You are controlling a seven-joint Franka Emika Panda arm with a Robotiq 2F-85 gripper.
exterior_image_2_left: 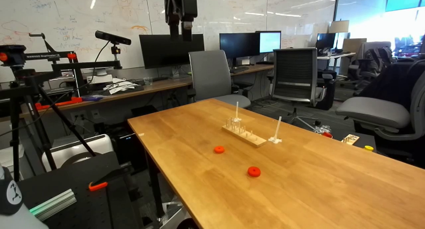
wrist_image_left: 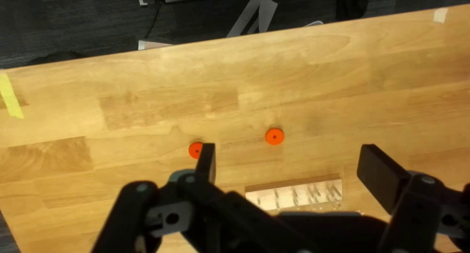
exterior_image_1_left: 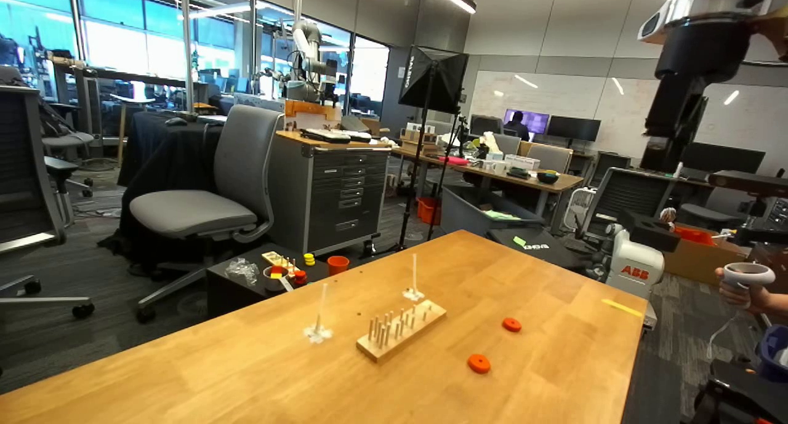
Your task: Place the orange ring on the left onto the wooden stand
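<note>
Our end effector [wrist_image_left: 289,154] gapes wide, both orange rings [wrist_image_left: 274,136] lie off the wooden stand [wrist_image_left: 286,196], so we judge ourselves pre-grasp, next needing to descend around the left one.

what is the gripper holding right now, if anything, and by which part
Nothing is held: the gripper stands open in the wrist view, and both orange rings lie on the table below.

Tool [wrist_image_left: 288,154]: mostly black. Lower than tool, tabletop [wrist_image_left: 158,98]: honey-brown, blocky grain, darker patches. Ring [wrist_image_left: 274,136], twin ring [wrist_image_left: 194,149]: both orange-red, dark centre. Stand [wrist_image_left: 286,196]: pale wood. Tape [wrist_image_left: 11,97], left of tool in wrist view: yellow.
</note>
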